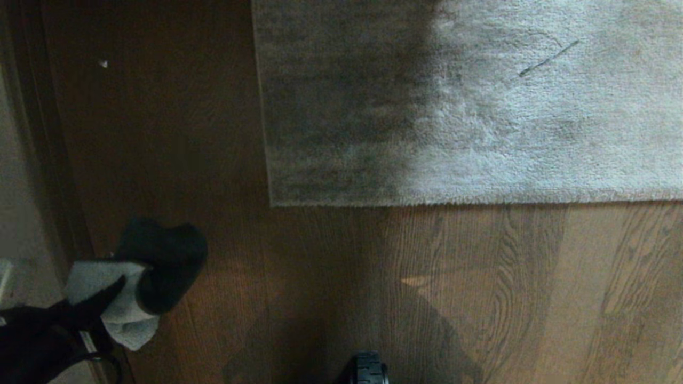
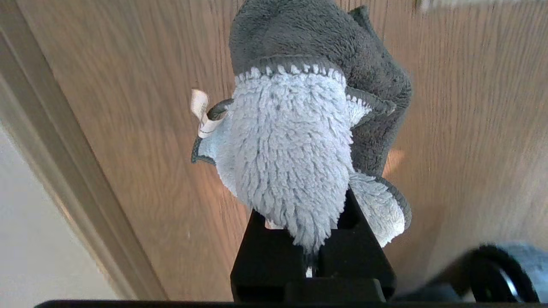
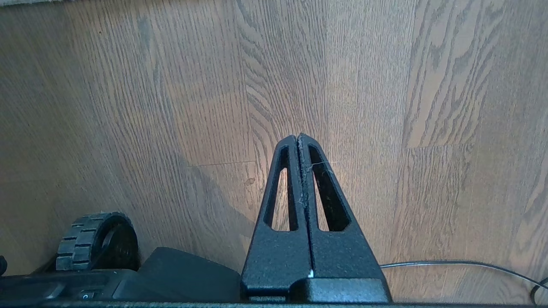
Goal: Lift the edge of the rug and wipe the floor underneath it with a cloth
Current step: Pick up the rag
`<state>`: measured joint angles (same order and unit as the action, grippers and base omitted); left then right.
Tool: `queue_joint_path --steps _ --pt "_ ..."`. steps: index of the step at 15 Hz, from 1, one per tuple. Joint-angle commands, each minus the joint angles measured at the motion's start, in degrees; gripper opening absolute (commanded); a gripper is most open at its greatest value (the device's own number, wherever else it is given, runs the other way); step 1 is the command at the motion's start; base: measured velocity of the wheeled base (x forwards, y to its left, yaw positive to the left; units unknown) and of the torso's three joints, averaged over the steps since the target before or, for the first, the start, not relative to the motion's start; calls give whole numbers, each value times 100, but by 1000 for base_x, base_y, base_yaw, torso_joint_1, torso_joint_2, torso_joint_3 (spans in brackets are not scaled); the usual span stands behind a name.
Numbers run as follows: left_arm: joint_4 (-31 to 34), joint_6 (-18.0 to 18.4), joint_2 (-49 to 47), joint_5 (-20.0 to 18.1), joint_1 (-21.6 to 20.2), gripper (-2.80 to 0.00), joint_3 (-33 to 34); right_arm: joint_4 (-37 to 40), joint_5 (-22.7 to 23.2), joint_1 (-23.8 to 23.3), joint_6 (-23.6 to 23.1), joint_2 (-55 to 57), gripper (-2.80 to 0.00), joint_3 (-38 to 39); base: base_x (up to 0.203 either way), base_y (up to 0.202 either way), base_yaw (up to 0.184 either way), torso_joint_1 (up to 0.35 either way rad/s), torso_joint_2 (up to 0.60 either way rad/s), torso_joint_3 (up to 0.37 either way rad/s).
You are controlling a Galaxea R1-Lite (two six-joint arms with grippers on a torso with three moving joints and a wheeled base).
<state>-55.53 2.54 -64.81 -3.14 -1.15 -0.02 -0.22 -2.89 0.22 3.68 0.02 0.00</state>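
One cloth [image 2: 291, 158] clamped in left gripper [image 1: 109, 298], off the rug's corner | one rug edge [image 1: 469, 201] flat on floor [image 1: 331, 288] | right gripper [image 3: 298, 141] pinched empty | wheel [image 3: 87, 241], cable [image 3: 462, 264] nearby

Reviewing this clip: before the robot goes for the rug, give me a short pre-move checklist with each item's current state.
1. Cloth secured in left gripper: ok, clamped.
2. Right gripper free to lift: ok, shut and holding nothing.
3. Rug edge lying flat, not yet lifted: ok.
4. Floor between the grippers and the rug unobstructed: ok.
5. Right gripper within reach of the rug edge: cannot tell; it is outside the head view.
6. Dirt under the rug: cannot tell, hidden.
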Motion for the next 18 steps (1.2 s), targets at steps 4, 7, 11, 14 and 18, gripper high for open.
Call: queue_joint_path --steps 4,7,11,14,18 --pt "782 1 809 -2 -17 -280 1 -4 -1 -2 1 -2 -280 0 0 0 0 0 0 0" --pt "1137 1 1129 -3 -8 -280 0 -4 -1 4 1 -2 -280 0 0 0 0 0 0 0" --pt "1333 1 1378 -3 9 -280 -6 -4 -1 4 -6 -2 -280 0 0 0 0 0 0 0" --pt "1447 -7 1602 -11 9 -280 2 -4 -1 4 1 -2 -280 0 0 0 0 0 0 0" --pt "2011 -7 2133 -11 18 -280 1 -4 -1 4 1 -2 -280 0 0 0 0 0 0 0"
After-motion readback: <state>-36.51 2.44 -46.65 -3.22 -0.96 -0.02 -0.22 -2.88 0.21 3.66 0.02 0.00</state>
